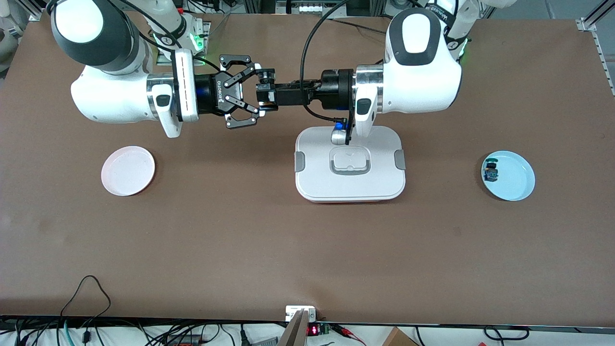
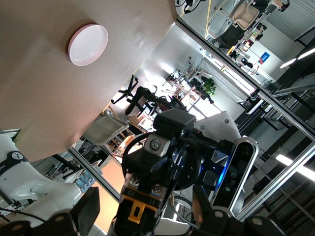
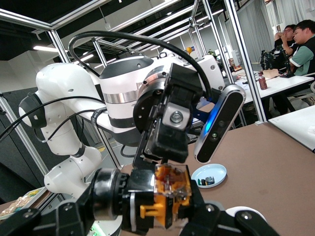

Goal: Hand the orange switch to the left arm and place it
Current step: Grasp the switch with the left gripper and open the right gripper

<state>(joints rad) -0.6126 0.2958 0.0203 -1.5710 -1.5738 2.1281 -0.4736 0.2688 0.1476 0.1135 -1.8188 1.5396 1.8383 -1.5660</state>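
Note:
The orange switch [image 1: 265, 91] is in the air between the two grippers, above bare table beside the white box [image 1: 350, 185]. My right gripper [image 1: 257, 91] is shut on it lengthwise, one finger on the black cap and one on the orange body [image 3: 170, 194]. My left gripper [image 1: 276, 93] faces it end-on. Its fingers [image 2: 86, 211] stand apart on either side of the switch [image 2: 142, 196], with gaps showing. In the right wrist view the left gripper's upper finger [image 3: 172, 118] sits just above the switch.
A pink plate [image 1: 128, 170] lies toward the right arm's end and shows in the left wrist view [image 2: 88, 44]. A blue plate [image 1: 511, 180] with a small blue-bodied switch [image 1: 491, 171] lies toward the left arm's end. The left wrist camera hangs over the box's edge.

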